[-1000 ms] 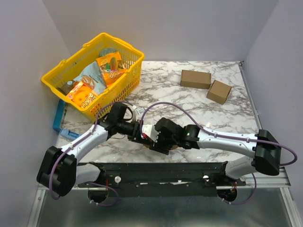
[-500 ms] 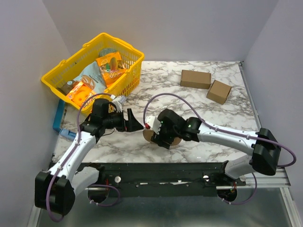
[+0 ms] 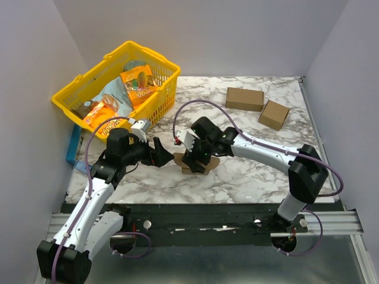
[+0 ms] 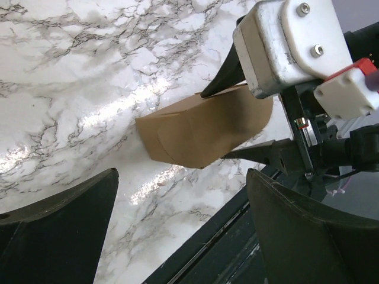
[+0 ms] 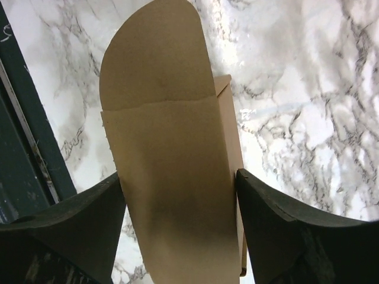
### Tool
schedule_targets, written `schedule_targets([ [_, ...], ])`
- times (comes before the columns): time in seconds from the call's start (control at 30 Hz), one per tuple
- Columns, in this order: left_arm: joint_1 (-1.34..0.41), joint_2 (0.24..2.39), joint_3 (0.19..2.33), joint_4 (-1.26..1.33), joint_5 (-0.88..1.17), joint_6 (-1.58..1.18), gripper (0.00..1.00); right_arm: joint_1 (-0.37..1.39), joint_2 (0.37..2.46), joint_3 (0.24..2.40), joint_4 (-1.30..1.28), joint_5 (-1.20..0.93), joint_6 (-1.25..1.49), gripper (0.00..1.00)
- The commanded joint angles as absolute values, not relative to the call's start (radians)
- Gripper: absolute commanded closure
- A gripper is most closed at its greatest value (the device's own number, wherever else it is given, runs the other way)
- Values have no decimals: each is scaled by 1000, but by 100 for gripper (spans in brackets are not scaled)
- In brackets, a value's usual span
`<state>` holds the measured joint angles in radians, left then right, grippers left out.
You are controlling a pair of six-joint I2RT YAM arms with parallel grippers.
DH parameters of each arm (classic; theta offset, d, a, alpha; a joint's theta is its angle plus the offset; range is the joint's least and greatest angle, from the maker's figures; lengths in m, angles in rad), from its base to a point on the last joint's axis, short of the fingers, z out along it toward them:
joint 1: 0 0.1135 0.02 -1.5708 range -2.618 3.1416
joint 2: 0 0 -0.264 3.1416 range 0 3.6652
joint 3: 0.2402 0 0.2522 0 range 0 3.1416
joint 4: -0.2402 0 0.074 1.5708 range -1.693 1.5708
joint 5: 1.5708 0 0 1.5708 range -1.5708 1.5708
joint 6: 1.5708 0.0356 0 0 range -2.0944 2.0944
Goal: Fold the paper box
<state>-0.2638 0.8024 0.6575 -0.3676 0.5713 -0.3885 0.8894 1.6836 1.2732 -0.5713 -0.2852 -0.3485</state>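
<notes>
My right fingers (image 5: 278, 236) grip both sides of the brown cardboard paper box (image 5: 177, 195), low over the marble bench (image 3: 254, 177) near its front edge, with the rounded tab sticking out. My left fingers (image 4: 59, 231) gape wide, empty, just beside it. I judge this the closing step; next that tab needs tucking in.

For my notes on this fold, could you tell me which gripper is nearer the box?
Right. The right gripper straddles the box, a finger at each side. The left gripper hangs open beside the box, on its left in the top view, apart from it.
</notes>
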Motion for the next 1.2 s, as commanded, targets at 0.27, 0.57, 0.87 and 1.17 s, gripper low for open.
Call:
schedule_targets([
  [0.27, -262, 770, 640, -269, 532, -287, 3, 853, 1523, 1281, -557, -206, -296, 0],
  [0.57, -412, 876, 718, -235, 500, -72, 6, 836, 1372, 1178, -572, -66, -198, 1],
  [0.87, -646, 977, 764, -296, 143, 113, 3, 834, 1278, 1049, -557, -48, -138, 11],
  [1.17, -686, 1081, 819, -313, 81, 179, 5, 836, 1304, 1054, -551, -34, -135, 27],
])
